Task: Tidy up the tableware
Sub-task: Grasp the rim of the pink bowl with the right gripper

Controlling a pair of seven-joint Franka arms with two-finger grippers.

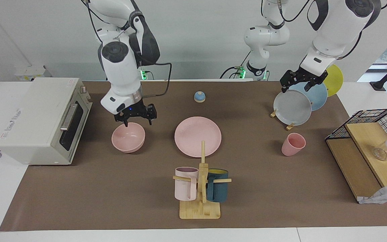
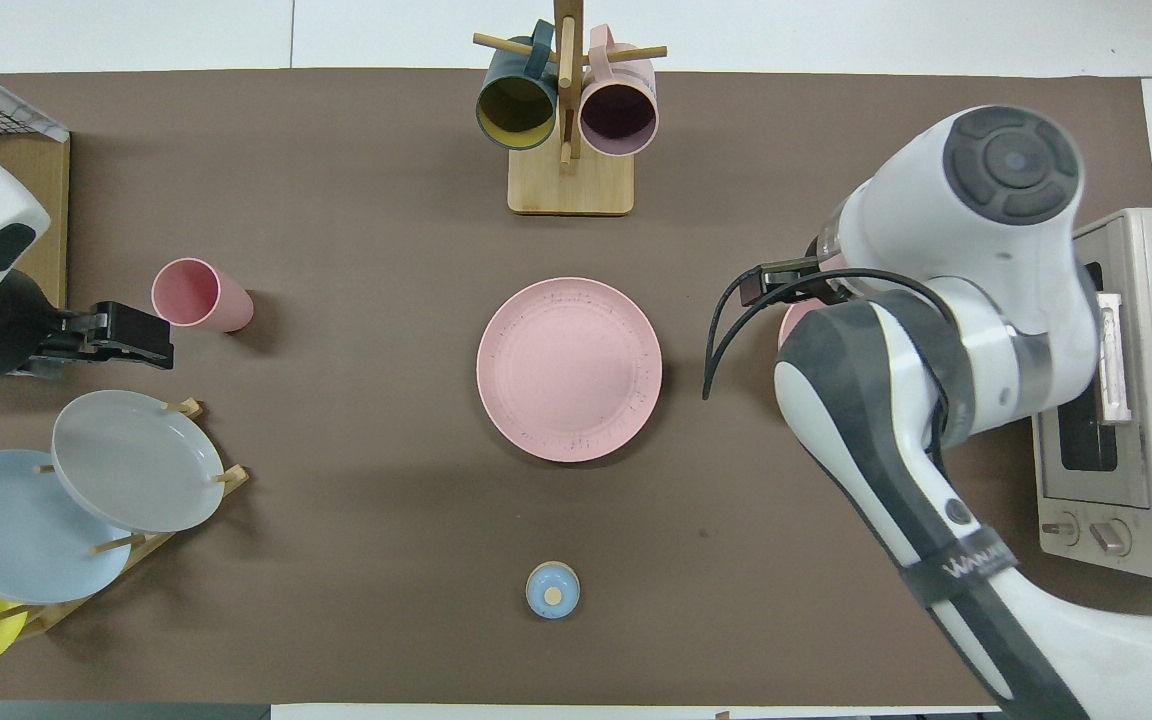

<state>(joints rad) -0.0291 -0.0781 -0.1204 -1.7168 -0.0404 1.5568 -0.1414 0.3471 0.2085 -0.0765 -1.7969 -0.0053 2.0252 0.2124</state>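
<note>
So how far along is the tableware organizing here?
Nothing looks stacked yet: the pink plate, pink bowl and pink cup stand apart. In hand: the right gripper is in the air above the bowl, open. The left gripper waits over the plate rack. Gathering remains.

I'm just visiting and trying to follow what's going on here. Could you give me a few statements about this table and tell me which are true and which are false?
1. The right gripper is in the air above the pink bowl. True.
2. The pink cup sits on the pink plate. False: it stands on the table, apart from the plate, toward the left arm's end.
3. Two mugs hang on the wooden mug stand. True.
4. The left gripper holds the pink cup. False: it is up over the plate rack, away from the cup.
5. The pink plate has the bowl on it. False: nothing is on it; the bowl is beside it.
</note>
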